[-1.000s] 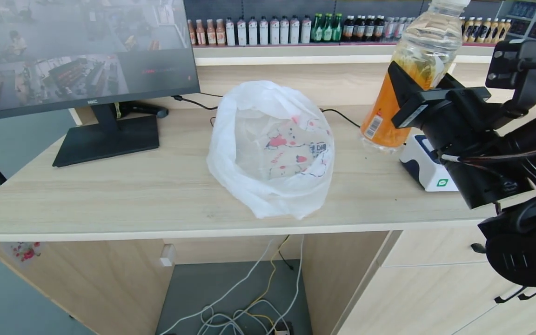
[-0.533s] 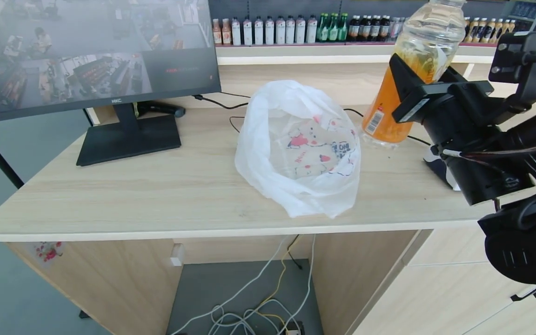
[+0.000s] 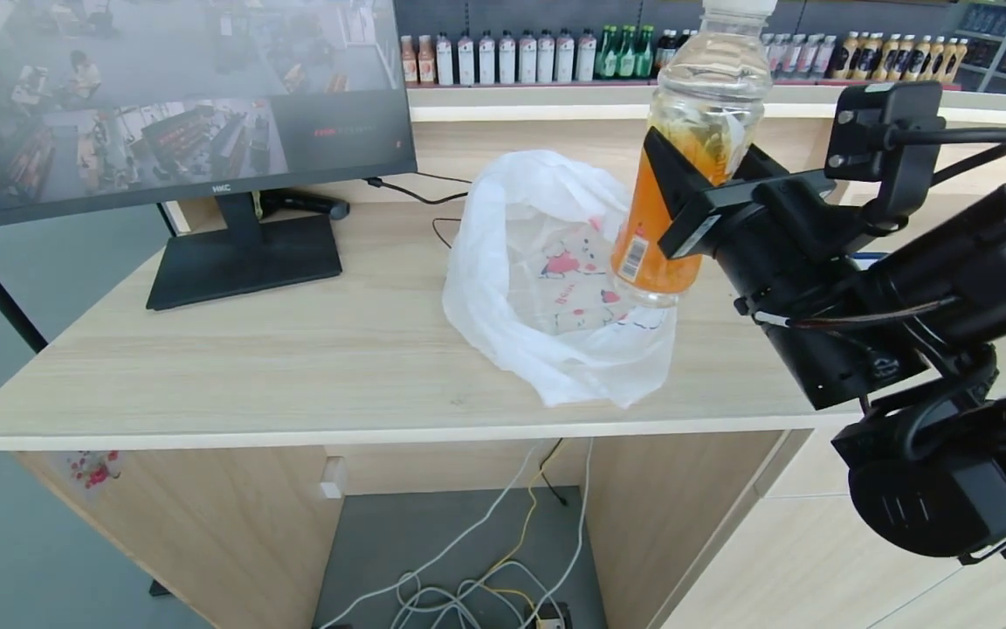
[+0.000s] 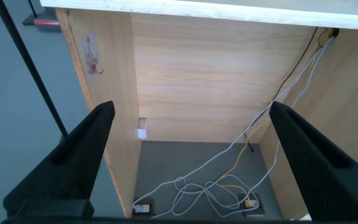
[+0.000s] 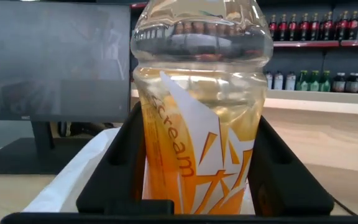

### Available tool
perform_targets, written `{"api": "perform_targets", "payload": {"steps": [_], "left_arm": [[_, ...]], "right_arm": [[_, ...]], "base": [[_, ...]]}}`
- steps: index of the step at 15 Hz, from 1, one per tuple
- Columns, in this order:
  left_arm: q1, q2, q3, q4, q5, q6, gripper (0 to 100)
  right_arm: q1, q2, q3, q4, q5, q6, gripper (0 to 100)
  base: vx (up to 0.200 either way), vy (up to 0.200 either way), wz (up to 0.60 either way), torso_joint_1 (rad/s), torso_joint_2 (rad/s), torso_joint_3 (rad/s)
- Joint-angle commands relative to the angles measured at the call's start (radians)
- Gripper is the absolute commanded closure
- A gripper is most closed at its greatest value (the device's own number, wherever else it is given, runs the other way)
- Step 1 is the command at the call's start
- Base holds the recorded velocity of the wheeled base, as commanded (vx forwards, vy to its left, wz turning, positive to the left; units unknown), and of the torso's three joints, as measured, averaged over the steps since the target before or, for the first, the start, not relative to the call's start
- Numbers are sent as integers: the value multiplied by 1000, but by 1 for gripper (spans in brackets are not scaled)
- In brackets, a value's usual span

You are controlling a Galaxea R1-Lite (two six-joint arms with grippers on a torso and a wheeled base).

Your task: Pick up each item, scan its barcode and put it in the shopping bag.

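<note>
Table [image 3: 293, 349] holds the floppy shopping bag [image 3: 503, 297], right end effector [image 3: 686, 188] clamped mid-body on a slick, probably squeezable bottle [image 3: 656, 240].

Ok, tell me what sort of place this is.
Most likely a shop checkout: bottled drinks line the shelf behind, a monitor showing camera feeds stands on the wooden counter, and a plastic shopping bag sits open there.

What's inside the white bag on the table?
No item shows inside the shopping bag, just red and blue print on its plastic. The bottle in the right gripper covers its right side, so that part is hidden.
</note>
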State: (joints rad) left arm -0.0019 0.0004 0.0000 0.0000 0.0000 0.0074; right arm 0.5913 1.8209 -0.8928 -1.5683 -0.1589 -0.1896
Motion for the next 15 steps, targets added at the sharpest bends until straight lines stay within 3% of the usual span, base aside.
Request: {"api": "perform_targets", "payload": {"steps": [1, 6, 12, 15], "left_arm": [[0, 0, 0, 0, 0, 0, 0], [0, 0, 0, 0, 0, 2, 0], [0, 0, 0, 0, 0, -1, 0], [0, 0, 0, 0, 0, -1, 0]], "right_arm": [[7, 18, -9, 33, -2, -14, 100], [24, 26, -112, 232, -1, -14, 100], [22, 190, -486, 479, 2, 4, 100], [13, 290, -612, 504, 2, 24, 100]], "base": [[0, 0, 0, 0, 0, 0], [0, 0, 0, 0, 0, 0], [0, 0, 0, 0, 0, 0], [0, 0, 0, 0, 0, 0]]}}
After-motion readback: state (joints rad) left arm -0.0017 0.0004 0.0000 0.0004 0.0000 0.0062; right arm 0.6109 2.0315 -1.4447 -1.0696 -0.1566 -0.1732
